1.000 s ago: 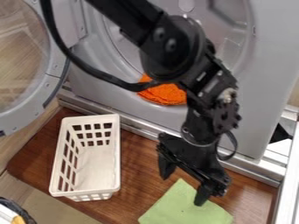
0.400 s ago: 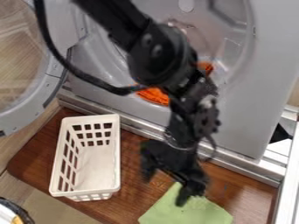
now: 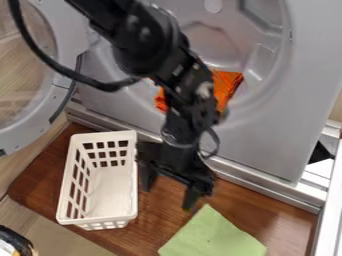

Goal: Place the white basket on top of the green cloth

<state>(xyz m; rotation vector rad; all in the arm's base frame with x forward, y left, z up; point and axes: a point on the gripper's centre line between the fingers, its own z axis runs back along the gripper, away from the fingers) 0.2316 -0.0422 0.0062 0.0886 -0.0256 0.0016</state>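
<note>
Black gripper (image 3: 167, 195) we see just below the middle of the frame, its two fingers wide apart, and it holds nothing. Nearest to us, at the bottom right of centre, we find the green cloth (image 3: 214, 235), flat on the wooden board (image 3: 267, 220). The white basket (image 3: 110, 195) stands upright at the left, beside the cloth and apart from it. Farther, we notice an orange cloth (image 3: 226, 87) inside the grey machine (image 3: 267, 140).
</note>
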